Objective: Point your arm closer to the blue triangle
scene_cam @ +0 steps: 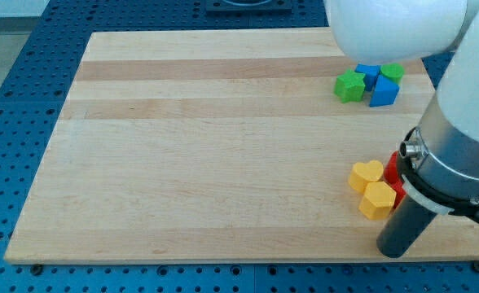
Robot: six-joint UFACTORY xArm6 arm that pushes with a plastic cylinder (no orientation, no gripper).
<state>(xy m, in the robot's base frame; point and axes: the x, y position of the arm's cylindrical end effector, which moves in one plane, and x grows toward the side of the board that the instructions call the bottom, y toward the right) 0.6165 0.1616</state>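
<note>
Two blue blocks sit in a cluster near the view's top right: one (384,92) looks like the blue triangle, the other (368,75) looks like a cube just above and left of it. My tip (393,250) rests near the board's bottom edge at the view's right, far below the blue blocks. It is just below and right of a yellow hexagon block (377,200). The white arm body hides the board's top right corner.
A green block (350,85) touches the blue blocks on their left and another green block (393,72) on their right. A yellow heart block (366,175) and a red block (394,172), partly hidden by the arm, lie above the yellow hexagon. The wooden board (207,146) lies on a blue perforated table.
</note>
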